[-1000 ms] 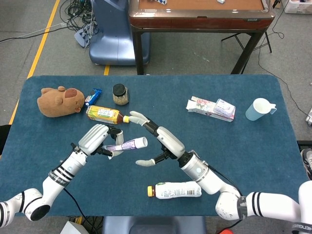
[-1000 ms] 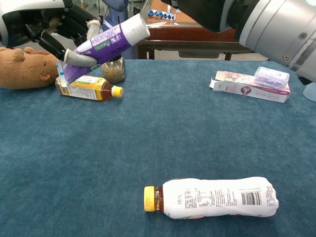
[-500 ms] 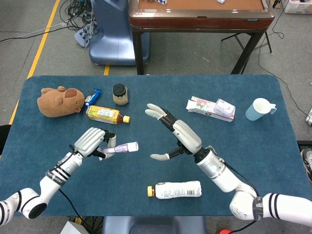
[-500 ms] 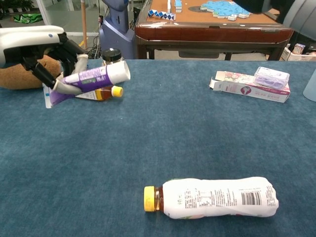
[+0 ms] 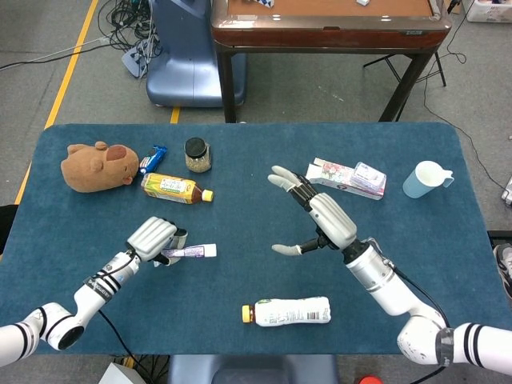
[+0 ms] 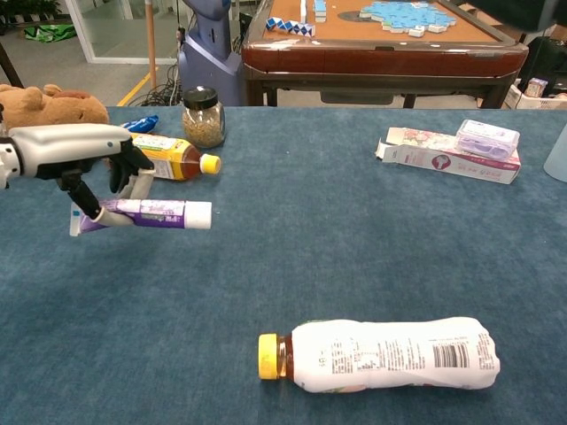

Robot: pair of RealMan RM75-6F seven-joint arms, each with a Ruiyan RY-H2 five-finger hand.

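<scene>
One tube matters: the left hand grips its flat end, fingers curled over it, holding it level just above the table, in front of the tea bottle. Lower gently before letting go, cap clear of that bottle. The right hand hovers spread, holding nothing, right of the tube.

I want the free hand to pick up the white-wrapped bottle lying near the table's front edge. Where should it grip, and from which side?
Grip the white-wrapped bottle across its labelled middle, coming from above. It lies flat on its side, yellow cap pointing toward the robot's left, with bare table around it. The right hand, open, is nearest.
</scene>
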